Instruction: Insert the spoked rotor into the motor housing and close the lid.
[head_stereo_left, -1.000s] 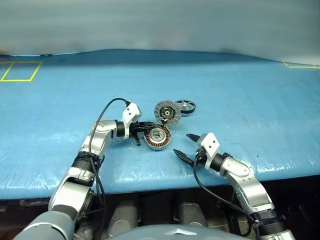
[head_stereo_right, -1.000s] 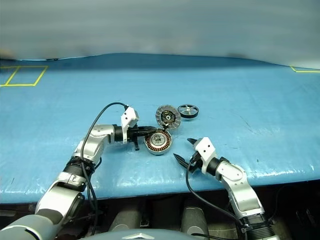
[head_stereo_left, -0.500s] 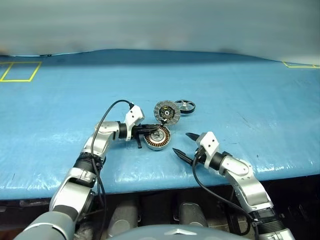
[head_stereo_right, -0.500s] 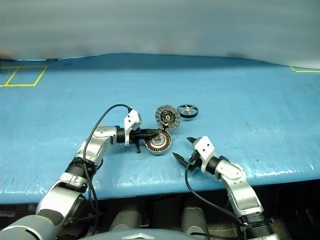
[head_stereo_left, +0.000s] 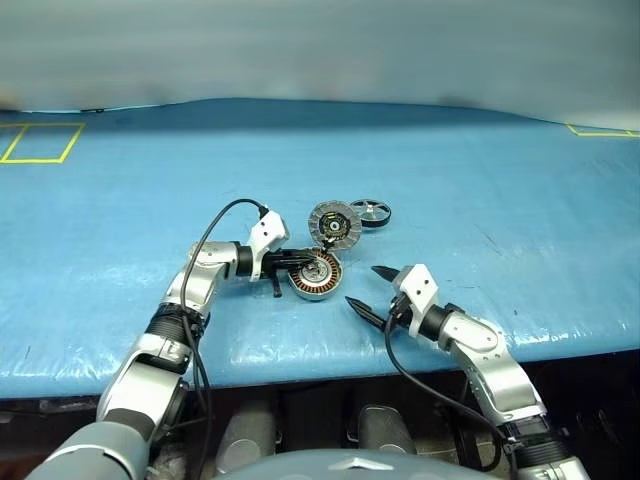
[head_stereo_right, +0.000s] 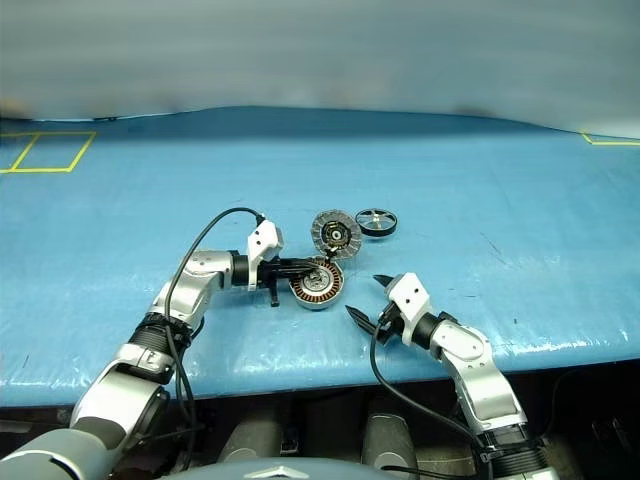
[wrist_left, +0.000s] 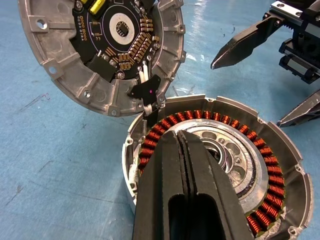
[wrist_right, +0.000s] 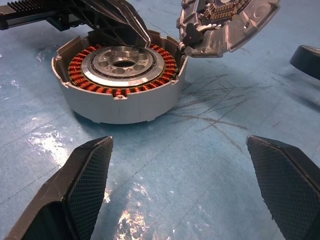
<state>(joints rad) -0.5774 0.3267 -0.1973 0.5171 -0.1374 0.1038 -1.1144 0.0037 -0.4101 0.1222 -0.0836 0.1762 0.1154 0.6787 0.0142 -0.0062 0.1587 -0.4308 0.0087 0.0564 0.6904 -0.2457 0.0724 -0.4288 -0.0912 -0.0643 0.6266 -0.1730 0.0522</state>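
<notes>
Copper windings (wrist_left: 260, 150) under left claw (wrist_left: 181, 137)

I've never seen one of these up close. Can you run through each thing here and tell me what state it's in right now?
Motor housing: open, copper windings showing, no rotor inside.
Lid: swung open, tilted up, joined at the housing's rim.
Spoked rotor: lying on the table beyond the lid, not inserted.
Left gripper: shut, its tips over the housing's centre.
Right gripper: open, holding nothing, just short of the housing.
</notes>
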